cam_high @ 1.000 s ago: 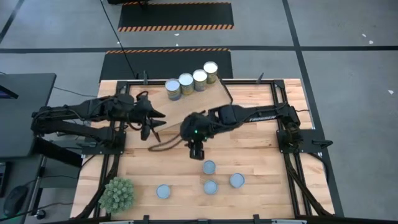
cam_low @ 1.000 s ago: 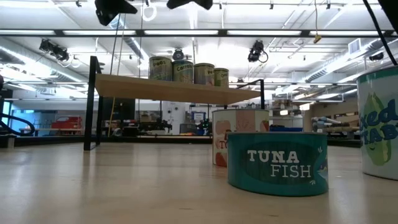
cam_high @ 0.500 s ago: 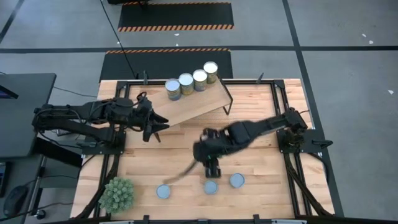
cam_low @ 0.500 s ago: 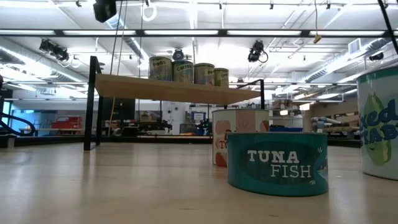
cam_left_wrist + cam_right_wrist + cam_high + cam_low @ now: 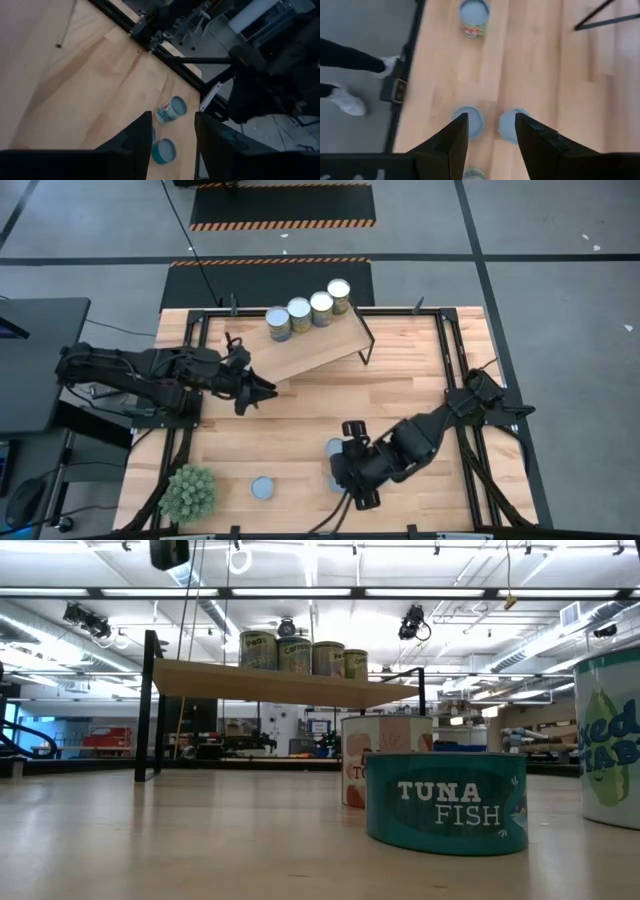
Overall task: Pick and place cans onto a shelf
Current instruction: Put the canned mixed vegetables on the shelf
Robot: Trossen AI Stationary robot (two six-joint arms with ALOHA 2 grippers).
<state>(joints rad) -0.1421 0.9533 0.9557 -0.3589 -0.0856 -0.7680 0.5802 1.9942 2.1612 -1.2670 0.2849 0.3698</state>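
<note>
Right pincer (image 5: 352, 483) open | above cans (image 5: 468, 121) | shelf (image 5: 310, 345) well apart

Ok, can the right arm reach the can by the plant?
Probably yes: the right gripper is open and empty close by, and that can stands alone on bare table, apart from the plant, with nothing between.

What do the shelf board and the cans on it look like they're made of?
The shelf looks like pale wood with a matte, grained top, on thin black legs, probably metal. The cans look like metal tins: round silvery tops, with printed labels on their sides.
</note>
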